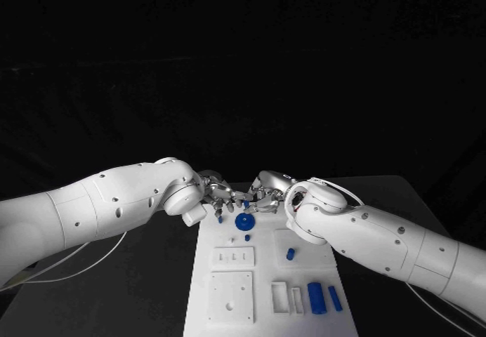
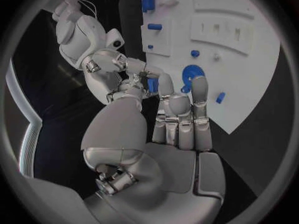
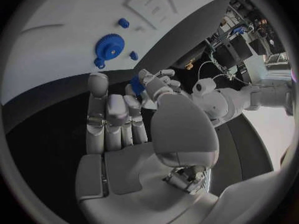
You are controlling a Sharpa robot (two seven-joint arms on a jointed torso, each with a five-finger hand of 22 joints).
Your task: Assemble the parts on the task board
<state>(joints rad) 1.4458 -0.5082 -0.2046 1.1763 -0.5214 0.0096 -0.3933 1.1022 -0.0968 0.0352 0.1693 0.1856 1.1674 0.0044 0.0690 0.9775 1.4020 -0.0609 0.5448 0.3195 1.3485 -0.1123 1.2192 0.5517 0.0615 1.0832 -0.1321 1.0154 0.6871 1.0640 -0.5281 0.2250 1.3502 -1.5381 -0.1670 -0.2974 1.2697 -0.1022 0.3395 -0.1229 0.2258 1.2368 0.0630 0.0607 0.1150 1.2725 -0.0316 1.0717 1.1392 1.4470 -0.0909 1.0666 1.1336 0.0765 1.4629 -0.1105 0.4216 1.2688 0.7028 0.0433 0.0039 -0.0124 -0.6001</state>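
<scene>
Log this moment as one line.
left hand: reaching for small blue part | right hand: pinching same part | blue gear: on white task board

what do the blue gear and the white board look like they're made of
The round blue toothed gear looks like moulded or printed plastic: even saturated colour, matte, no metallic glint. The flat white task board also looks like matte plastic, uniformly white with crisp cut-out recesses, though painted metal cannot be ruled out. By contrast, the silver fingers of the left hand shine like polished metal.
</scene>
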